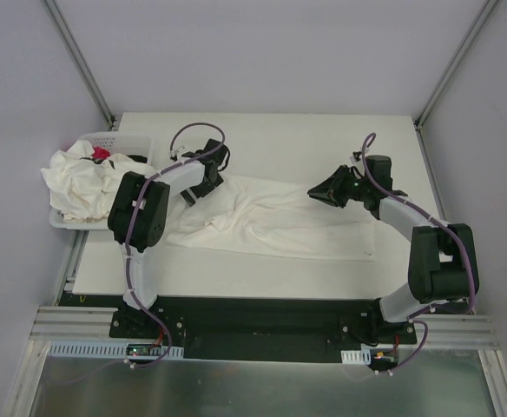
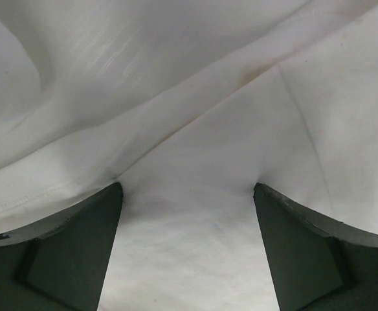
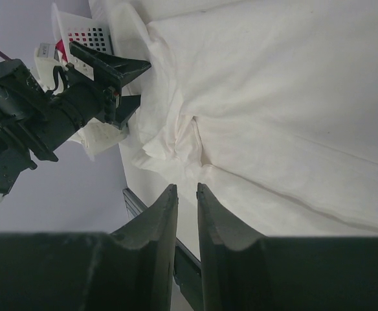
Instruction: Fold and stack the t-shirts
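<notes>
One off-white t-shirt (image 1: 275,221) lies spread lengthwise across the middle of the table, bunched into folds at its left end (image 3: 176,139). My left gripper (image 1: 208,181) is down on that left end, open wide, with both fingertips (image 2: 111,194) pressed onto smooth fabric (image 2: 189,246) that fills the gap between them. My right gripper (image 1: 316,193) hovers over the shirt's upper right part. In the right wrist view its jaws (image 3: 186,188) stand a narrow gap apart with nothing between them. More t-shirts (image 1: 80,182) are heaped in a pile at the far left.
A white perforated basket (image 1: 119,139) stands at the table's left edge under the heap, with a small red packet (image 1: 102,154) in it. The left arm (image 3: 40,116) shows in the right wrist view. The table's near edge (image 3: 132,201) is a dark rail.
</notes>
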Robot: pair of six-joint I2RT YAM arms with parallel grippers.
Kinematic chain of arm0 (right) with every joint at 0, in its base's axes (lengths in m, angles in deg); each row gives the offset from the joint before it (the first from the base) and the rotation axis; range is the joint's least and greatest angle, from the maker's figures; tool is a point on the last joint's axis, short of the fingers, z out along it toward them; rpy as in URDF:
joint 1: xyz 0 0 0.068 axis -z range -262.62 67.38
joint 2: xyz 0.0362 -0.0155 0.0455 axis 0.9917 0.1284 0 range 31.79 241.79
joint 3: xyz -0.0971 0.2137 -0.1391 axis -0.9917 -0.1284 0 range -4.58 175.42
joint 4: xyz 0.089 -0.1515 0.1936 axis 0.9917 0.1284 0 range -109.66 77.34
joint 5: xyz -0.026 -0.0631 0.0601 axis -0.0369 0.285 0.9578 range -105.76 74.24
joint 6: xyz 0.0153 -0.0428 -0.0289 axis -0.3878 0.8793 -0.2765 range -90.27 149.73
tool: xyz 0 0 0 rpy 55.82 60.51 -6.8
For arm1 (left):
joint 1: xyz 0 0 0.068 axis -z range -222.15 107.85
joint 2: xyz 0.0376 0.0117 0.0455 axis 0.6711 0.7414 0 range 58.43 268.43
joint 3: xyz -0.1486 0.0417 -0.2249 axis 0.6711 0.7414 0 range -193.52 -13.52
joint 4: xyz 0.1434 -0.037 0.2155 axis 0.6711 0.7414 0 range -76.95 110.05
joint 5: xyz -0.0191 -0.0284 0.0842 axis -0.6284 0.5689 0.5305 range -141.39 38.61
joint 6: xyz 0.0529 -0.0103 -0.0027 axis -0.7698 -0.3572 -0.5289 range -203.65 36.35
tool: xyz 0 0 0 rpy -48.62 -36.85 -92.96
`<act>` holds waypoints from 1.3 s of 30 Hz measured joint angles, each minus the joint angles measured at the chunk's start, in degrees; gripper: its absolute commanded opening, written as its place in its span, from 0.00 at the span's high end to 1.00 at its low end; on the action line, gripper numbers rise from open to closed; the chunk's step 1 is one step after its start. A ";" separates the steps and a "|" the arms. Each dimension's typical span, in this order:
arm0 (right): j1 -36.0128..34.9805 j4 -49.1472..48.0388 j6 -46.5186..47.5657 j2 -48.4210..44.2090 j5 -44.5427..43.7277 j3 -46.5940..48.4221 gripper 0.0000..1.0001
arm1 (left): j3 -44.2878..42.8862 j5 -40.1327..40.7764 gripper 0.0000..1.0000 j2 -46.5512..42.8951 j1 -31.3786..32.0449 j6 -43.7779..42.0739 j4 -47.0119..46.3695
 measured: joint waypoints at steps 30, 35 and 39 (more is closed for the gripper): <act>1.55 3.43 1.60 -9.99 -1.49 -2.99 0.74 | -61.40 -36.17 0.24 35.67 -16.17 -15.23 7.96; 1.66 10.99 8.85 -11.50 -5.86 -2.62 0.70 | -62.29 -44.37 0.23 36.79 -17.75 -16.48 5.05; 2.54 14.67 12.94 -9.09 -7.63 -2.58 0.64 | -61.99 -46.77 0.22 36.79 -17.84 -18.27 3.39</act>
